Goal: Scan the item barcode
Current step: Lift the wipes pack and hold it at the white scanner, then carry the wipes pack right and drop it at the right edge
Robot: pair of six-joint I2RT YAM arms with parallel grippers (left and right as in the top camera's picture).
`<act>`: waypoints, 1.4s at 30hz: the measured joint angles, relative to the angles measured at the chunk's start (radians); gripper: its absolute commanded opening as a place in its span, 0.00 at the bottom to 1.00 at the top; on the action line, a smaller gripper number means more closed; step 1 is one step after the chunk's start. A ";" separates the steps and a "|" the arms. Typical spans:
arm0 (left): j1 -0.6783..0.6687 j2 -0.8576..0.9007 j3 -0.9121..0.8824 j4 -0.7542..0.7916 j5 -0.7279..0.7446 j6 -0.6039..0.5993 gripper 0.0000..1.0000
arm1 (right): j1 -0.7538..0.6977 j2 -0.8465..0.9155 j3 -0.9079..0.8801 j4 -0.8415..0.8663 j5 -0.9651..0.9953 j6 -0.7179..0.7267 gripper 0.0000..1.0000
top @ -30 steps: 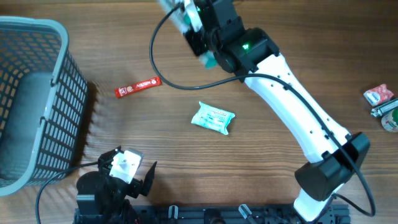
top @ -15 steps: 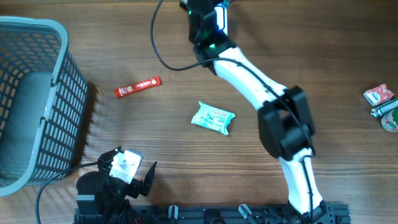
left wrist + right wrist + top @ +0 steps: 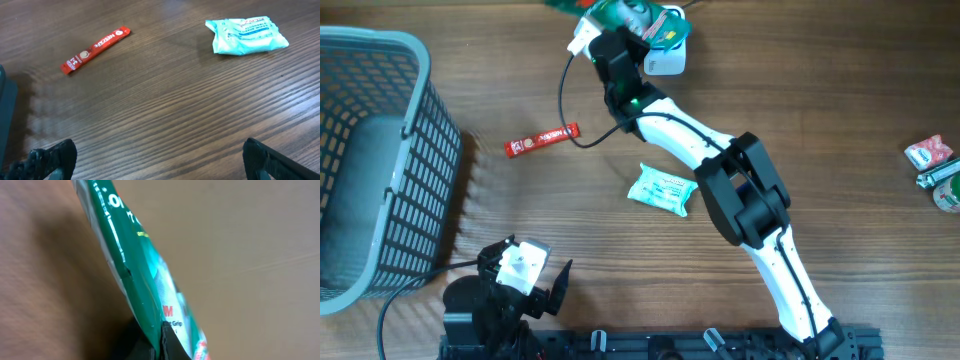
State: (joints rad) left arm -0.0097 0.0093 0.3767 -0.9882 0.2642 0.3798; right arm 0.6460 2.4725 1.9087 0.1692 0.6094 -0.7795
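At the table's far edge my right gripper [image 3: 607, 35] is shut on a green plastic packet [image 3: 620, 12]. The packet sits right beside a white box-shaped device [image 3: 668, 58]. In the right wrist view the packet [image 3: 135, 270] stands edge-on, pinched between the dark fingers of the right gripper [image 3: 161, 332]. Part of a red logo and small print show on it, but no barcode. My left gripper [image 3: 523, 268] rests at the near left, and in its wrist view the left gripper [image 3: 157, 160] is open with only bare wood between the fingers.
A red coffee stick [image 3: 542, 140] [image 3: 95, 50] lies left of centre. A pale teal wipes packet [image 3: 663, 189] [image 3: 247, 35] lies mid-table under the right arm. A grey mesh basket [image 3: 380, 160] fills the left side. Small packets [image 3: 932, 160] sit at the right edge.
The right arm has folded in toward the far edge, and its wrist has turned, swinging the green packet leftward beside the white device. The left arm has not moved.
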 measured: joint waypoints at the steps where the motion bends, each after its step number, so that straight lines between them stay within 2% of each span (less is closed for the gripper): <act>1: 0.000 0.000 0.000 0.000 0.000 0.000 1.00 | 0.005 0.000 0.000 -0.016 -0.008 0.037 0.04; 7: 0.000 0.000 0.000 0.000 0.000 0.000 1.00 | 0.007 -0.002 -0.001 -0.058 -0.005 0.205 0.04; 13: 0.000 0.000 0.000 0.000 0.000 0.000 1.00 | -0.001 -0.099 -0.008 -0.362 0.073 0.425 0.04; 17: 0.000 0.000 0.000 0.001 0.000 0.000 1.00 | -0.076 -0.323 -0.005 -0.740 0.170 0.667 0.04; 19: 0.000 0.000 0.000 0.000 0.000 0.000 1.00 | -0.161 -0.423 0.002 -0.902 0.195 0.794 0.04; 21: 0.000 0.000 0.000 0.000 0.000 0.000 1.00 | -0.304 -0.500 0.007 -1.050 0.219 0.935 0.04; 24: 0.000 0.000 0.000 0.000 0.000 0.000 1.00 | -0.560 -0.507 0.008 -1.170 0.226 1.097 0.05; 28: 0.000 0.000 0.000 0.000 0.000 0.000 1.00 | -0.828 -0.462 -0.048 -1.131 0.100 1.178 0.04; 34: 0.000 0.000 0.000 0.000 0.000 0.000 1.00 | -1.054 -0.346 -0.121 -1.106 -0.048 1.206 0.04; 35: 0.000 0.000 0.000 0.000 0.000 0.000 1.00 | -1.070 -0.349 -0.118 -1.109 -0.080 1.206 0.20; 36: 0.000 0.000 0.000 0.000 0.000 0.000 1.00 | -1.072 -0.352 -0.113 -1.112 -0.098 1.206 0.48; 37: 0.000 0.000 0.000 0.000 0.000 0.000 1.00 | -1.069 -0.354 -0.107 -1.119 -0.113 1.213 0.93; 38: 0.000 0.000 0.000 0.000 0.000 0.000 1.00 | -1.061 -0.355 -0.096 -1.142 -0.142 1.211 1.00; 42: 0.000 0.000 0.000 0.000 0.000 0.000 1.00 | -0.972 -0.432 -0.058 -1.226 -0.314 1.202 1.00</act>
State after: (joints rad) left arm -0.0097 0.0090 0.3767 -0.9882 0.2638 0.3798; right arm -0.3260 2.0407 1.8511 -1.0565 0.2958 0.4225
